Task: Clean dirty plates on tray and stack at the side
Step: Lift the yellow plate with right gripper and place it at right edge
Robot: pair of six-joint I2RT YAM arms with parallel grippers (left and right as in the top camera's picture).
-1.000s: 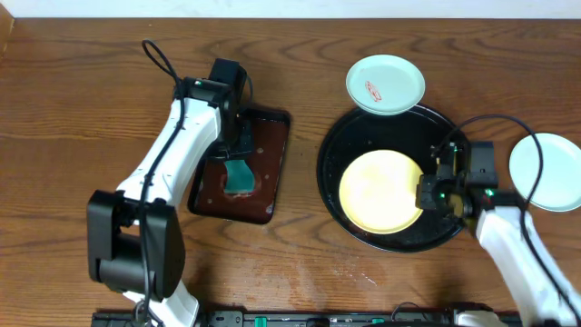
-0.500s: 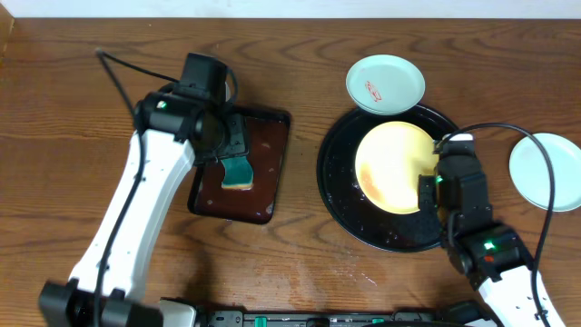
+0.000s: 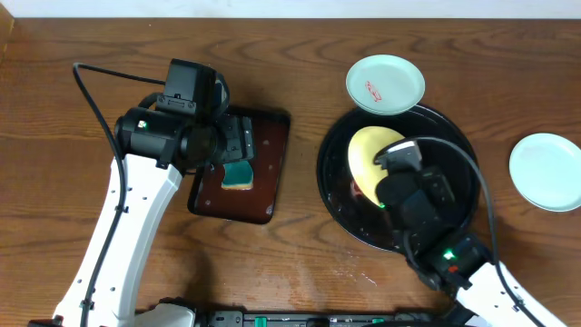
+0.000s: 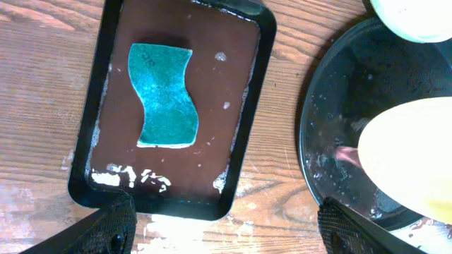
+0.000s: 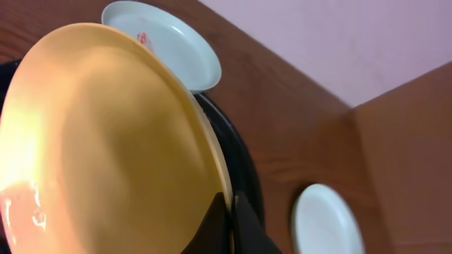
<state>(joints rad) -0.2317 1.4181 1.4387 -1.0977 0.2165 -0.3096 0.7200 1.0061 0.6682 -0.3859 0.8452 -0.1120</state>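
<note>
My right gripper (image 5: 229, 219) is shut on the rim of the pale yellow plate (image 5: 106, 141), which hangs steeply tilted over the black tray (image 3: 331, 186). From overhead the yellow plate (image 3: 370, 156) shows as a narrow oval beside the right gripper (image 3: 392, 177). A mint plate with a red smear (image 3: 385, 84) rests at the tray's far rim. Another mint plate (image 3: 545, 171) lies on the table to the right. My left gripper (image 4: 229, 233) is open above the brown tray (image 4: 244, 141), with nothing between its fingers.
A teal sponge (image 4: 164, 95) lies flat in the wet rectangular brown tray, with white foam along the near edge. Drops of water and a reddish smear (image 4: 346, 154) show on the black tray (image 4: 339, 106). Bare wood lies between the two trays.
The left gripper has opened and drawn back up from the sponge, which stays in the brown tray. The right gripper has lifted the yellow plate and tilted it steeply.
</note>
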